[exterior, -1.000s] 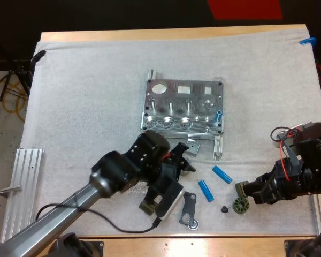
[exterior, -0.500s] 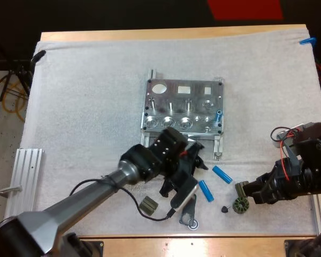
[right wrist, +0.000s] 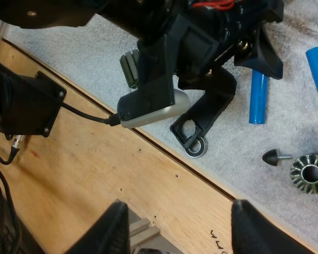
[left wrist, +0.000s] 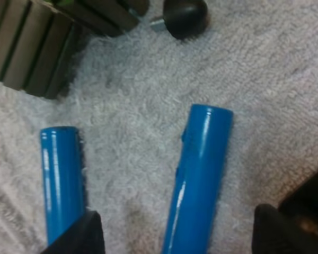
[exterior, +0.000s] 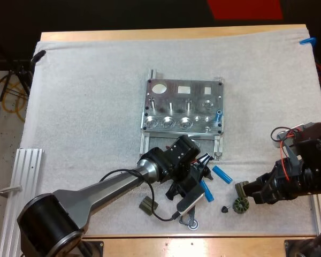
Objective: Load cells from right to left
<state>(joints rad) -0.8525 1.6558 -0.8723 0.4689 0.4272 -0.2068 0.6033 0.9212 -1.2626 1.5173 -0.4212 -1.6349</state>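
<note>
Small dark parts crowd the near side of the white mat (exterior: pixel 85 96): a black knob (left wrist: pixel 185 16), a toothed ring (exterior: pixel 239 205), a flat black bracket (exterior: pixel 190 217) and a dark green block (exterior: pixel 146 205). In the high view my left arm covers part of the bracket.

My left gripper (left wrist: pixel 175 225) is open. Its fingers stand apart with a blue cylinder (left wrist: pixel 199 177) lying loose between them. A second blue cylinder (left wrist: pixel 61 182) lies just beside one finger. Both are smooth, glossy and bright blue, lying flat on the mat on my side of the metal fixture (exterior: pixel 183 106). A third blue cylinder (exterior: pixel 218 115) sits at the fixture's right side.

My right gripper (right wrist: pixel 188 227) is open and empty, over the right side of the white mat, near the toothed ring. An aluminium rail (exterior: pixel 21 182) lies at the mat's left edge.
</note>
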